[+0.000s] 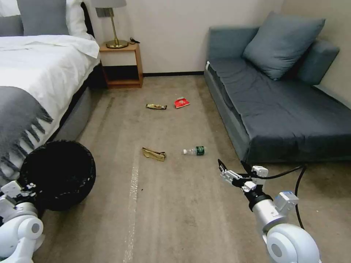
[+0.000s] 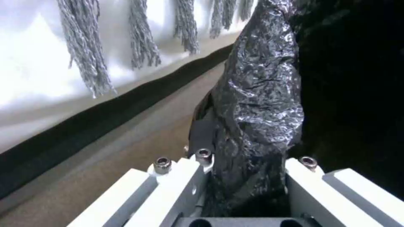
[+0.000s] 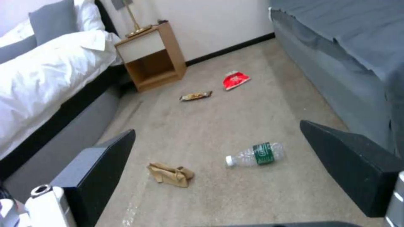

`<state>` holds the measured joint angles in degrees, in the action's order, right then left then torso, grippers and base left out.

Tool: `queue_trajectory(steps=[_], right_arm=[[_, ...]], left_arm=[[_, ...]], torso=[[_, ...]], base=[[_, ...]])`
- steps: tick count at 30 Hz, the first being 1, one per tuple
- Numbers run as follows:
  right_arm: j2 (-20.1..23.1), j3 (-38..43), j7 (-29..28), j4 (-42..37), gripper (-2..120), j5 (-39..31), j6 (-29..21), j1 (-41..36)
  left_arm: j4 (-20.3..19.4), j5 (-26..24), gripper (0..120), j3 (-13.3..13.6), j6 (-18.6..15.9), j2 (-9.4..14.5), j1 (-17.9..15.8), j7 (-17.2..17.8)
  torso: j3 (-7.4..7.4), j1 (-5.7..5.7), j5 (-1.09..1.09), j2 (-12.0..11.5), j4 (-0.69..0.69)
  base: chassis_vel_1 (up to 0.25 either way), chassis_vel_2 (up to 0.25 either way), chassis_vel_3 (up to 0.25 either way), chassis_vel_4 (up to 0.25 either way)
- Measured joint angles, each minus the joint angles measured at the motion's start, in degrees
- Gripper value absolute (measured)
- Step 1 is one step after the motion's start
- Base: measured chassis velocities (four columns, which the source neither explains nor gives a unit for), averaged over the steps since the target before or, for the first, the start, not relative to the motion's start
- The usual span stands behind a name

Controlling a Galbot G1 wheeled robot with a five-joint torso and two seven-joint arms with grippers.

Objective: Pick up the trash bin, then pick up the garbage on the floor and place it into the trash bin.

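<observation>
- Beige carpet floor (image 1: 175, 204) between white-sheeted bed (image 1: 40, 69) and grey sofa (image 1: 292, 113).
- Left gripper (image 2: 248, 176): clamped on bag-lined rim of round black trash bin (image 1: 60, 173), beside the bed's edge.
- Right gripper (image 3: 219, 164): fingers spread wide, empty, above the floor.
- Mid-floor: crumpled tan paper bag (image 1: 154, 154), clear green-labelled bottle (image 1: 195, 150).
- Nearer the wall: gold-brown bar wrapper (image 1: 156, 106), red snack packet (image 1: 181, 102).

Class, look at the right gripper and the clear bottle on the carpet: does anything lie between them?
Nothing visible does. The right gripper hangs open above bare carpet, just short of the bottle. The paper bag lies off to the left, out of the way.
</observation>
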<state>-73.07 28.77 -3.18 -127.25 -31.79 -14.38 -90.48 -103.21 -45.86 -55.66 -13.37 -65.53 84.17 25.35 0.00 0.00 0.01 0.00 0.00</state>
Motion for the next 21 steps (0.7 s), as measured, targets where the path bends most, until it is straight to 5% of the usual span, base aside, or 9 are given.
queue_trajectory(steps=[21], right_arm=[[-1.2, 0.0, 0.5, 1.0, 100, 1.7, 0.9, -0.7]], left_arm=[[3.7, -0.2, 3, 0.7, 2.5, 0.0, -1.1, -1.6]], torso=[[0.00, 0.00, 0.00, 0.0, 0.00]], base=[[-0.006, 0.003, 0.005, -0.005]])
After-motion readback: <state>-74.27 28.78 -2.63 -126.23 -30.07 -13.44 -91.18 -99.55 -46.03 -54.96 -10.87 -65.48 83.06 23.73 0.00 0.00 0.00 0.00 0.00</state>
